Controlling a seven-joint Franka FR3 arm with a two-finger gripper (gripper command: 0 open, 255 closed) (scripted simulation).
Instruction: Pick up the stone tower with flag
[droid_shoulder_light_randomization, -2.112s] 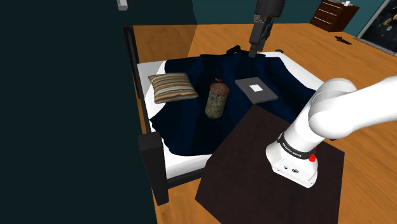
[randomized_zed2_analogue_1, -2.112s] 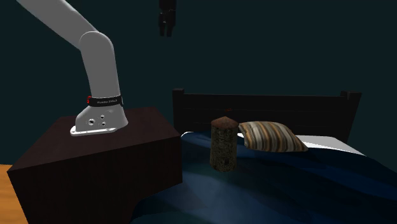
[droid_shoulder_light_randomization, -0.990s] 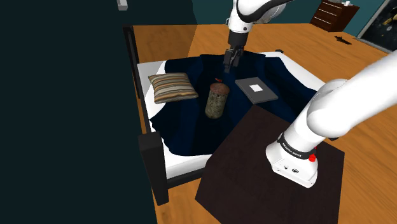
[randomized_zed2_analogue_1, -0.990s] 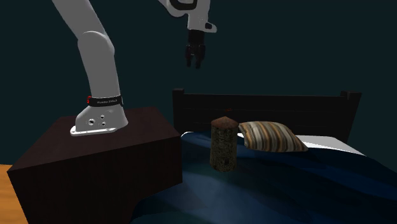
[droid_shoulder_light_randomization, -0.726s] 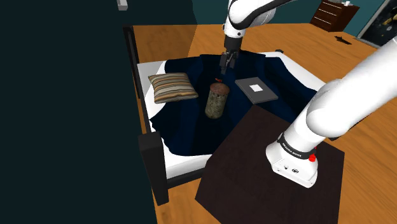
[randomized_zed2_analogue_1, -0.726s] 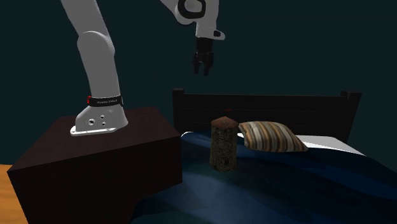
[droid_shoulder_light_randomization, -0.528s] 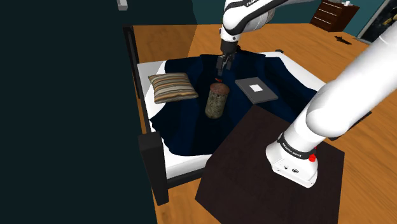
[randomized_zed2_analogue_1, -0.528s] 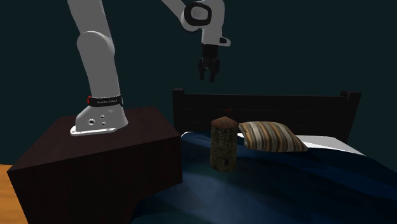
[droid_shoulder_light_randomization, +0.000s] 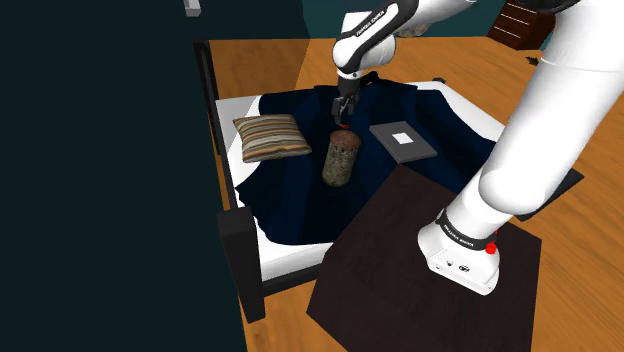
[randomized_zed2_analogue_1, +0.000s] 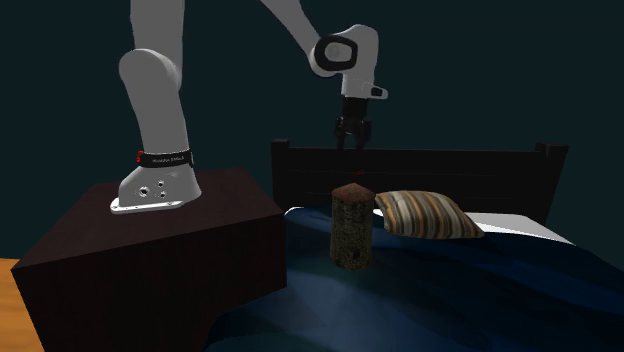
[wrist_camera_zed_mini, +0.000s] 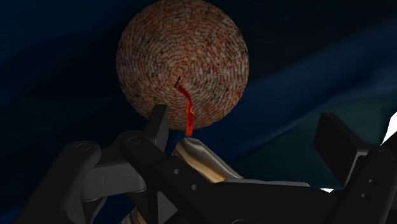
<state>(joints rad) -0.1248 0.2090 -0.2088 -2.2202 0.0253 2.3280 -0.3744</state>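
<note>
The all-black two-finger gripper (randomized_zed2_analogue_1: 351, 141) hovers directly above the squat, round, mottled stone tower (randomized_zed2_analogue_1: 351, 228), jaws spread wide and holding nothing. The tower stands upright on a bed's dark blue cover (droid_shoulder_light_randomization: 290, 205), between a striped pillow (droid_shoulder_light_randomization: 272, 137) and a flat grey slab (droid_shoulder_light_randomization: 403, 141). It looks rigid, rough-sided and fairly heavy, yet tippy on soft bedding. The best hold is probably across the cylinder wall below the roof, sparing the thin red flag (wrist_camera_zed_mini: 188, 114). The wrist view looks down on the tiled roof and flag. The second exterior view gives the clear gap between fingertips and roof.
</note>
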